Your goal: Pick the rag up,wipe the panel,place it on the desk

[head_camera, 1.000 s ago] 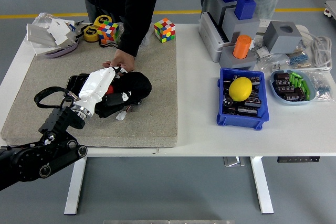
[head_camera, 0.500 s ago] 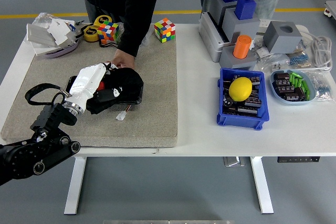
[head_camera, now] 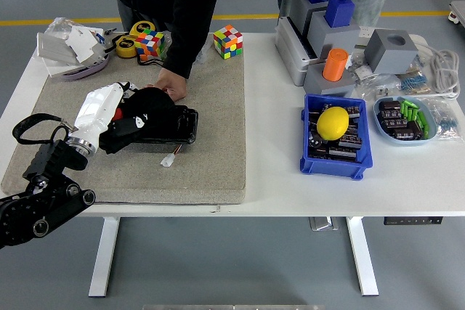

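A black rag (head_camera: 154, 99) lies bunched on a black panel (head_camera: 183, 125), which rests on the grey mat (head_camera: 211, 161) at the table's left. My left hand (head_camera: 122, 115), white-shelled with black fingers, is shut on the rag's left part and presses it on the panel. A person at the far side holds a hand (head_camera: 174, 86) on the panel's far edge. The panel's right end shows bare. My right hand is out of view.
A small white connector (head_camera: 169, 159) lies on the mat in front of the panel. Two Rubik's cubes (head_camera: 227, 41) (head_camera: 149, 43) and a tape roll (head_camera: 128, 47) sit at the mat's far edge. A blue bin (head_camera: 327, 165) with a yellow lemon (head_camera: 333, 123) stands to the right.
My left hand has slid left across the panel with the rag, uncovering the panel's right end. The person's hand has stayed at the far edge.
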Motion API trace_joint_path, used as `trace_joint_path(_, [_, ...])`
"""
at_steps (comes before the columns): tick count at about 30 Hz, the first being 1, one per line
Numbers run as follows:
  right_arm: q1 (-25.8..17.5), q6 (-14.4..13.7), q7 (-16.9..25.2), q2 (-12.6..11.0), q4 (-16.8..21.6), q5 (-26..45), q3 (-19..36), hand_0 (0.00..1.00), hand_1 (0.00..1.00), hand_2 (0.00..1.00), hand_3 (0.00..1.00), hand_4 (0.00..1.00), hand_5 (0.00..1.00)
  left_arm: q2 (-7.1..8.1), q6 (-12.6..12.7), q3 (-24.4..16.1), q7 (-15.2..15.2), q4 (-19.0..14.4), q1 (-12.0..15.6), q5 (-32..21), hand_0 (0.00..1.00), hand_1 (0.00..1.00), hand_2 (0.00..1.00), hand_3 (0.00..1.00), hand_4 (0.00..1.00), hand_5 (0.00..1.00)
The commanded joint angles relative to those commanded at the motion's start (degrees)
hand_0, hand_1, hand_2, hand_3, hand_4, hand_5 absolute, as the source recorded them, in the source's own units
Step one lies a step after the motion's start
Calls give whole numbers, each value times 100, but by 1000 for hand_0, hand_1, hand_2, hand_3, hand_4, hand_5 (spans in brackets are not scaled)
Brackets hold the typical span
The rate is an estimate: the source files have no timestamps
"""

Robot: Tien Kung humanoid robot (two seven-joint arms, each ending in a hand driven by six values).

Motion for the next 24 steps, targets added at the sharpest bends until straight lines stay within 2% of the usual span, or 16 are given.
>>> trace_joint_path(10, [-23, -2, -12, 10, 2, -34, 73, 746, 676, 698, 616, 988, 580, 182, 0, -284, -42, 306, 102, -83, 178, 94, 316, 643, 561, 38])
trace_joint_path(24, [-30, 2, -32, 8, 10, -55, 94, 746, 676, 698, 617, 991, 584, 225, 0, -392, -76, 569, 172, -116, 177, 94, 316, 645, 559, 36])
